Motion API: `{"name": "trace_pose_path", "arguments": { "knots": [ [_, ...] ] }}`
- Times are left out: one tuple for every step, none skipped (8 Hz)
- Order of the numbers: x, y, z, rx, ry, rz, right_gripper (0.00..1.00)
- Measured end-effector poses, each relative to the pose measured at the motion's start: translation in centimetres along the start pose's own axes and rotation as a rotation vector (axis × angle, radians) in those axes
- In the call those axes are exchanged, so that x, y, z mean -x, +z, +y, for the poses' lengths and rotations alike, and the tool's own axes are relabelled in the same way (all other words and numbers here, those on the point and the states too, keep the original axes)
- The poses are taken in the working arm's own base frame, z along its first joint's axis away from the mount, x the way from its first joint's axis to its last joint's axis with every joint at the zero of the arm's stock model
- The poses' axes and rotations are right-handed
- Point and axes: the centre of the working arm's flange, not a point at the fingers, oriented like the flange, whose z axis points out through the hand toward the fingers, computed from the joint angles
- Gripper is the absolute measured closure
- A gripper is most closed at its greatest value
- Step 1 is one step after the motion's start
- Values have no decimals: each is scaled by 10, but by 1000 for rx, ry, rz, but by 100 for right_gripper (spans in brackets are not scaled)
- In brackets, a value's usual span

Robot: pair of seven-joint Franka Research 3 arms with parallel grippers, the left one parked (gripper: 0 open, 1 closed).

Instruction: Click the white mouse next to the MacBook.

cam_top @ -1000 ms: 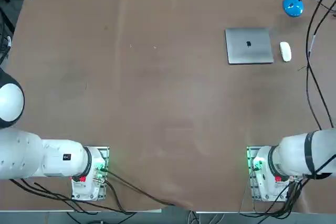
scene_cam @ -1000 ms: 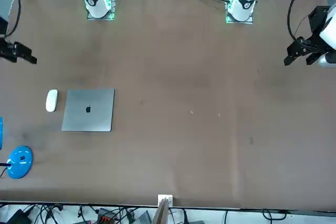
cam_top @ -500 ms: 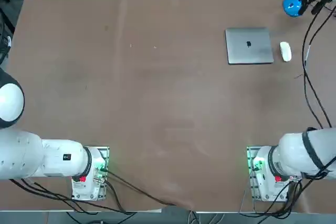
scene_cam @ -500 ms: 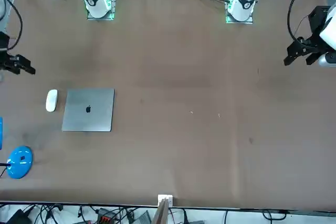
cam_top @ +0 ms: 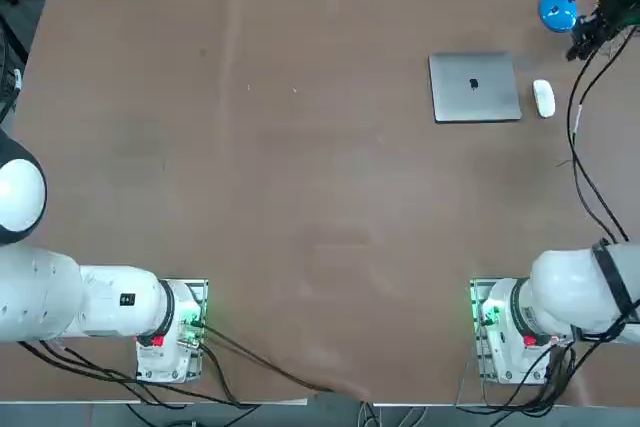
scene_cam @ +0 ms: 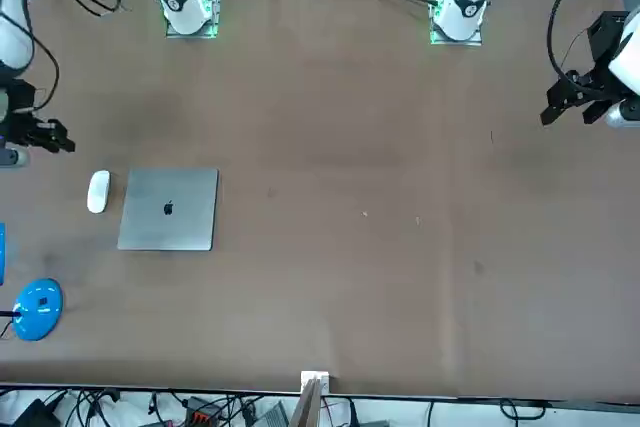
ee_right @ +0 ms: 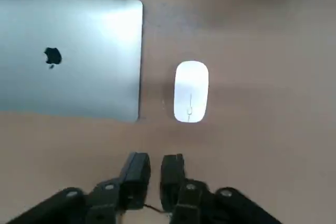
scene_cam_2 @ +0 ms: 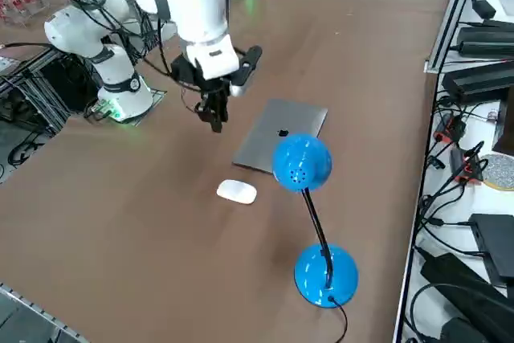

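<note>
The white mouse lies flat on the brown desk, just beside the closed MacBook with a narrow strip of desk between them. The right claw hangs above the desk near the mouse, touching nothing, its two fingers pressed nearly together around a thin gap. A blue lamp stands near the desk's corner beyond the mouse.

top and front views face oppositely; both show macbook.
</note>
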Motion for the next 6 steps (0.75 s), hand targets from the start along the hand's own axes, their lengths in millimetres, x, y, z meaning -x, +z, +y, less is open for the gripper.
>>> {"name": "trace_pose_path", "arguments": {
  "knots": [
    [2,15,4,2,0,8,92],
    [4,30,6,8,2,21,96],
    [6,45,7,13,-4,33,96],
    [8,61,9,15,-9,39,97],
    [11,75,12,16,-11,41,99],
    [12,87,14,15,-11,40,99]
  ]
}}
